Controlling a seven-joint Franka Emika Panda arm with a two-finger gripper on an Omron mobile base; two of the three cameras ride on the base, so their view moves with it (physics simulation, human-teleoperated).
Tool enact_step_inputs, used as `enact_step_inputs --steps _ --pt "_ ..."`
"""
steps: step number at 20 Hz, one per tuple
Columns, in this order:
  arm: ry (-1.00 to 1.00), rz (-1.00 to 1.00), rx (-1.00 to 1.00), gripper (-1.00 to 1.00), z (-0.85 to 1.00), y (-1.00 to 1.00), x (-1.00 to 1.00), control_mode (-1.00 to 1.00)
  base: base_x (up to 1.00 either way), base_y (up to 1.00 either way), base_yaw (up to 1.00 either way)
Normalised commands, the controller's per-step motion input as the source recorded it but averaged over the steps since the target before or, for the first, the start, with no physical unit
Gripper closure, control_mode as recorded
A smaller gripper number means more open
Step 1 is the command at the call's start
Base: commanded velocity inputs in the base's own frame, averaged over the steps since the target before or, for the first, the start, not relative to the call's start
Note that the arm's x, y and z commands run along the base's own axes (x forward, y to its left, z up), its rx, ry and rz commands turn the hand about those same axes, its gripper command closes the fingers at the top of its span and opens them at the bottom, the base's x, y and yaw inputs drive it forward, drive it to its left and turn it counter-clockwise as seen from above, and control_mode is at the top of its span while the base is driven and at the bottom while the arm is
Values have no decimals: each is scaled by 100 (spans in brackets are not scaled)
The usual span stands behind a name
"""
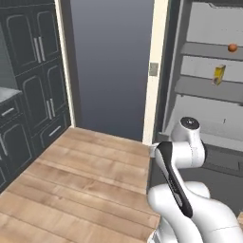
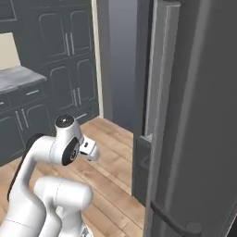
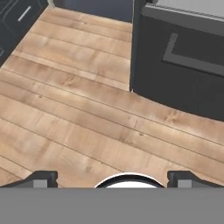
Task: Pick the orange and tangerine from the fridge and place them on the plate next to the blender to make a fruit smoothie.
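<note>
Tangerine sits on an upper shelf of the fridge, near the middle, well apart from your gripper. A yellow carton stands on the shelf below, slightly to the left. You have the fridge open ahead and to the right of the arm, its dark drawer front showing at the upper right of the hand view. Your gripper points down at the wooden floor, jaws spread wide and holding nothing. Dark cupboards line the left wall.
</note>
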Motion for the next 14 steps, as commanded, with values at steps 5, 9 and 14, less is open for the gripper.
enact_step_inputs --steps 5,9,14 --pt "0 0 0 -100 0 0 0 100 78 70 -23" --pt "0 0 0 -100 0 0 0 100 100 -17 -45" --pt "0 0 0 -100 0 0 0 100 99 1 -71"
